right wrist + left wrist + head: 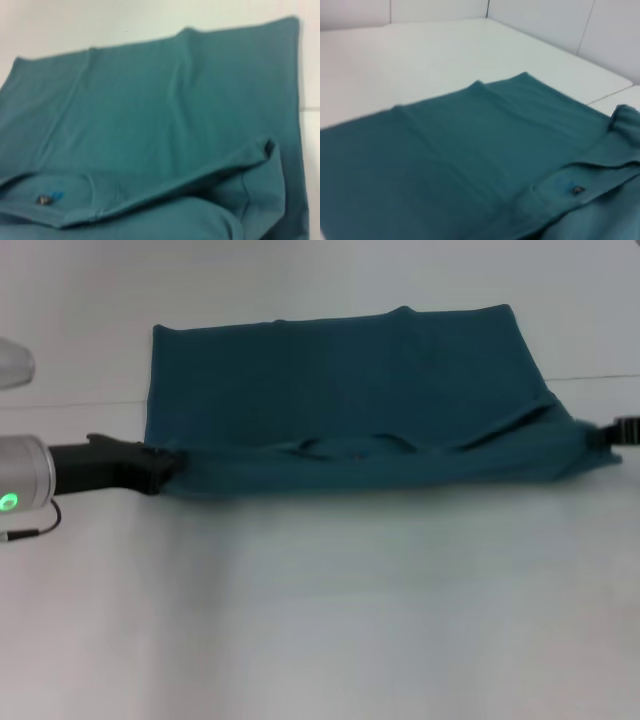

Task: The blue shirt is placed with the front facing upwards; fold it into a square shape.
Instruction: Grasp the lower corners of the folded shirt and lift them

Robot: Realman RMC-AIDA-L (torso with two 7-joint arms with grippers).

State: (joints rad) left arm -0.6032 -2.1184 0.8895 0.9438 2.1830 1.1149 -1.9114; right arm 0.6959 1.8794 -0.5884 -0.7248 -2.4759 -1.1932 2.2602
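Note:
The blue shirt (340, 380) lies across the far half of the white table (320, 620), its lettering hidden. Its near edge, with the round collar (350, 448), is raised and stretched between my two grippers. My left gripper (168, 468) is at the shirt's near left corner, fingers buried in the cloth and shut on it. My right gripper (608, 435) is at the near right corner, at the view's edge, holding the cloth pulled taut. The shirt (470, 150) fills the left wrist view, with the collar's small dark label (576, 189). The right wrist view shows the shirt (150, 115) and the label (44, 199).
A thin seam (80, 403) runs across the table behind the shirt's sides. My left arm's silver cuff with a green light (10, 502) sits at the left edge, and a grey rounded part (12, 365) above it. White walls (545, 20) border the table's far corner.

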